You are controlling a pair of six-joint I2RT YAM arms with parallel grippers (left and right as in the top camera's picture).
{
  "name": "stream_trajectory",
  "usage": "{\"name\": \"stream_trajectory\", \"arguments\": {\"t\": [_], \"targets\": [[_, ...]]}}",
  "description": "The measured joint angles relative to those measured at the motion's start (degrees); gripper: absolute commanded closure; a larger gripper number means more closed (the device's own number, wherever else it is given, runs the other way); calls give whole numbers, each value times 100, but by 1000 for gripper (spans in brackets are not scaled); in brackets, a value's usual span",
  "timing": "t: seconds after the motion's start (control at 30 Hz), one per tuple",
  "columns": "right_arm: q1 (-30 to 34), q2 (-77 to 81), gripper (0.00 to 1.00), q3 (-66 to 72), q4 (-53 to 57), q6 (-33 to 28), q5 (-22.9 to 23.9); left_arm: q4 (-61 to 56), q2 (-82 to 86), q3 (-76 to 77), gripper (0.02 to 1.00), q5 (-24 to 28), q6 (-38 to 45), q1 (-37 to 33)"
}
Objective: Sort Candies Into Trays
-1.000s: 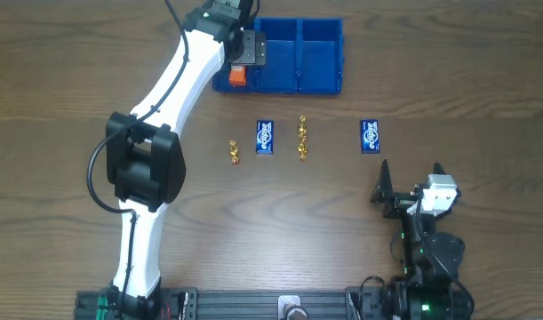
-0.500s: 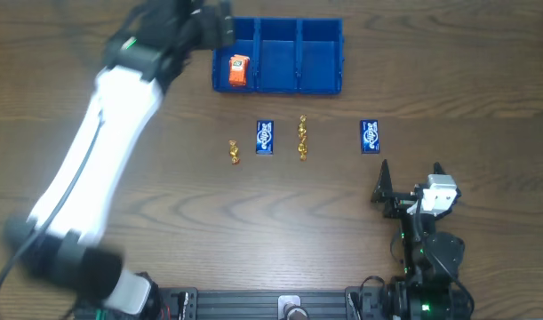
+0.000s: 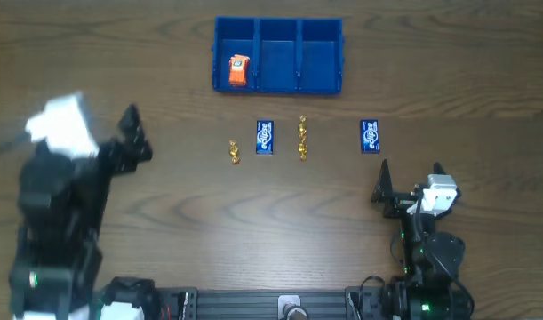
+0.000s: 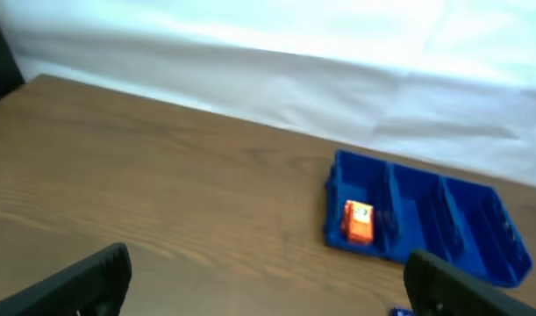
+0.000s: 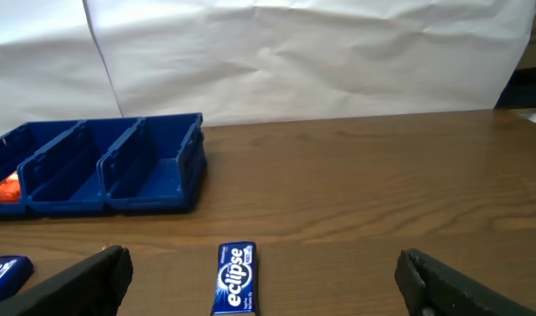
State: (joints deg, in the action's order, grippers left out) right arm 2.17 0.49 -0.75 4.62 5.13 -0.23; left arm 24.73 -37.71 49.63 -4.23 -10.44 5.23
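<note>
**Both hands empty, two candies in the tray**

The left hand [image 4: 266, 263] is spread wide with nothing between its fingers. It hangs over the bare left part of the desk [image 3: 164, 222], well apart from every candy. The right hand [image 3: 411, 173] is likewise fully spread and holds nothing, near its own base at the desk's right.

Just ahead of the right hand lies a blue gum packet [image 3: 370, 136], flat, its length pointing toward the blue tray [image 3: 298, 87]. Along the same row toward the left come a gold-wrapped pair [image 3: 302, 138] that looks like two candies end to end, a second blue gum packet [image 3: 265, 137], and just beside it a single gold-wrapped candy [image 3: 235, 151]. None touches the tray, which sits beyond the row at the desk's far side. Of its three compartments, only the leftmost is filled, by two overlapping orange candies [image 3: 239, 71].

The sorting seems to be at an early stage, between picks: two pieces are placed and the row is not yet touched. The likely next move is the left arm drawing back to rest. The right hand is best placed for the packet before it. That calls for going forward and down and closing the fingers across the packet's narrow width, since it lies flat and offers little height to grip. It should then go to an empty compartment, its twin after it, and the gold ones to the third.
</note>
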Motion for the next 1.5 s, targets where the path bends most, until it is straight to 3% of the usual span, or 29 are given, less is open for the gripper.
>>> {"name": "stream_trajectory", "arguments": {"t": [0.27,0.77,1.03,1.5], "targets": [[0,-2,3,0,-2,2,0,-1106,1915,-2299,18,424,74,-455],[0,-2,3,0,-4,2,2,-2791,3217,-4284,18,1303,481,-472],[0,-4,3,0,0,2,2,-2594,3488,-4920,20,1683,1086,-472],[2,-2,3,0,-2,2,0,-2350,3606,-4819,20,1746,1346,-476]]}}
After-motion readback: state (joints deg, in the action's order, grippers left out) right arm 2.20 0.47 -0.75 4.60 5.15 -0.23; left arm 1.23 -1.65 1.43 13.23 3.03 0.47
